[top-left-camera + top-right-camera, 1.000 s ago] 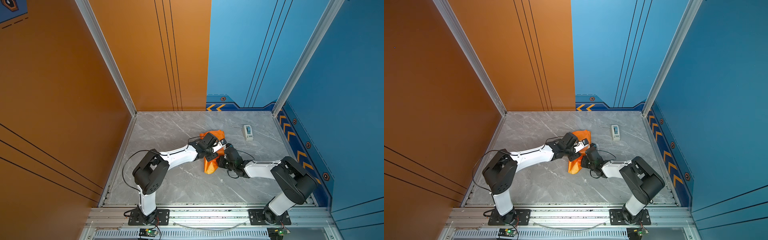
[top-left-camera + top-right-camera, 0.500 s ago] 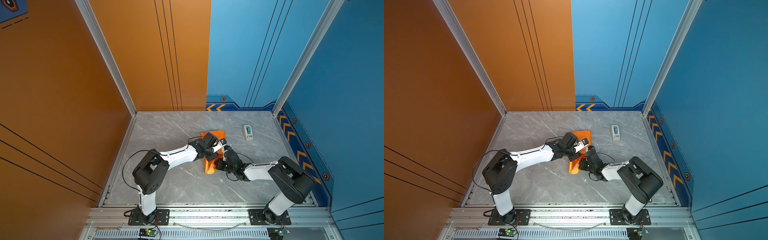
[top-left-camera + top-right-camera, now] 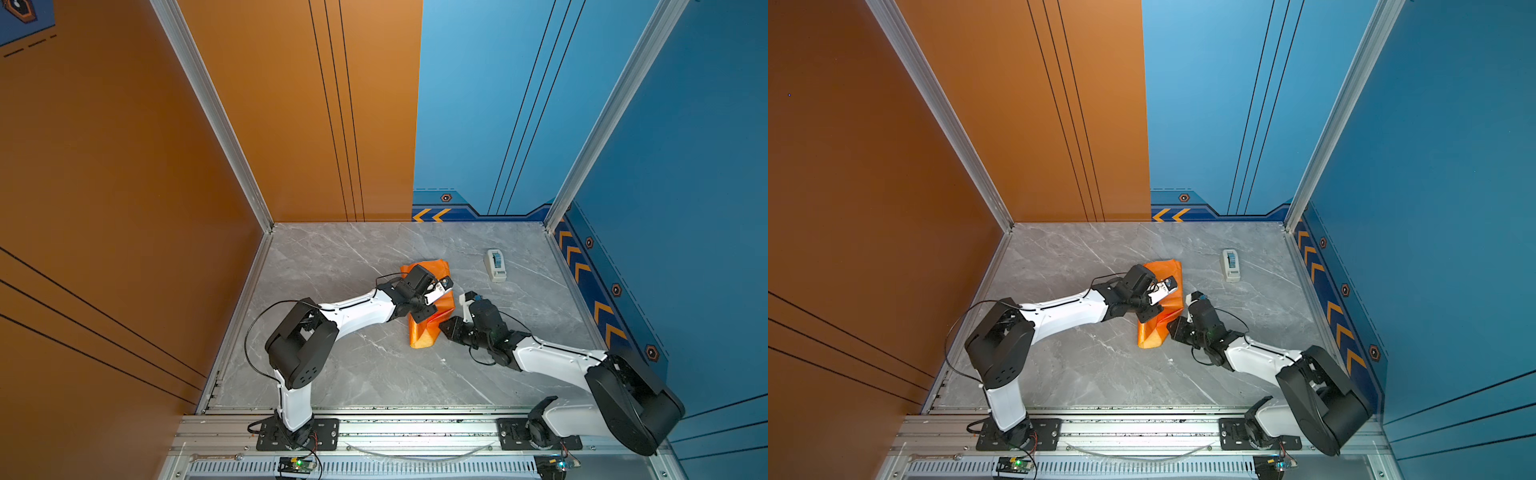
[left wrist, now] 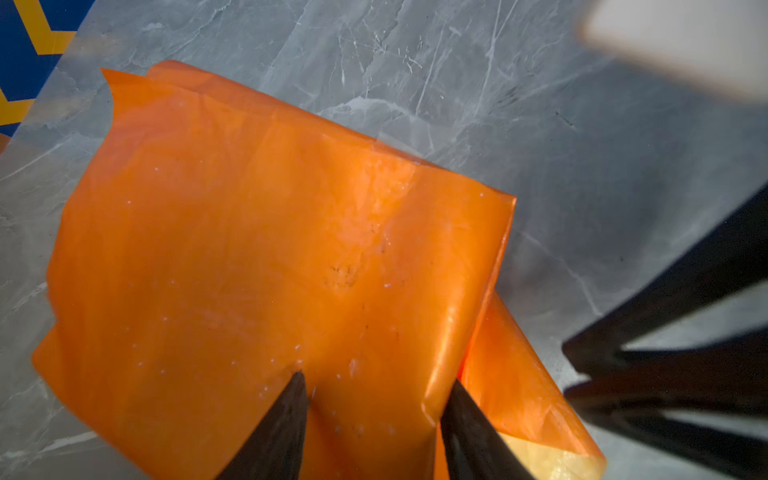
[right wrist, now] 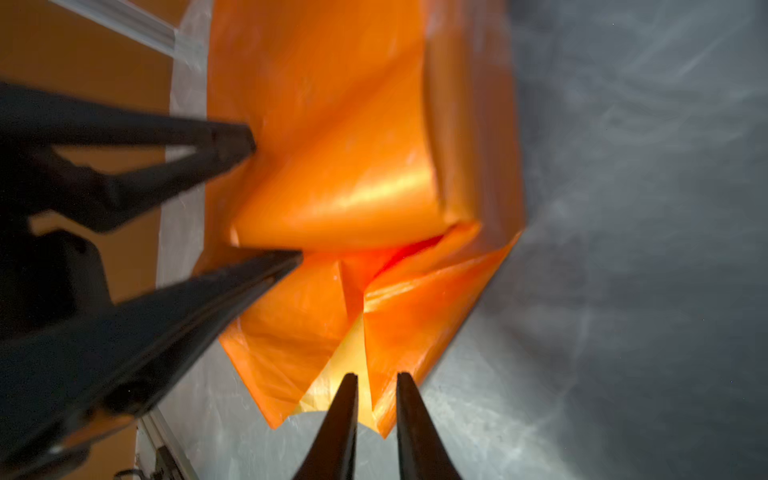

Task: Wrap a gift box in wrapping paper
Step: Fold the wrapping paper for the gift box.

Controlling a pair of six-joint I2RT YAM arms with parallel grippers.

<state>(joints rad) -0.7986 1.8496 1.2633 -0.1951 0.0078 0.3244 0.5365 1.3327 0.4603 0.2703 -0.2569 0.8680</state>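
Glossy orange wrapping paper (image 3: 422, 336) covers the hidden gift box, one end gapes, taping likely pending; left end effector (image 4: 376, 378) spread, pinning paper; right end effector (image 5: 376, 374) slightly parted, empty.

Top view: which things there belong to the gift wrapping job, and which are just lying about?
Job: wrapping paper, folded up; gift box not visible.
Lying about: tape dispenser, standing apart; wrench on the front rail.
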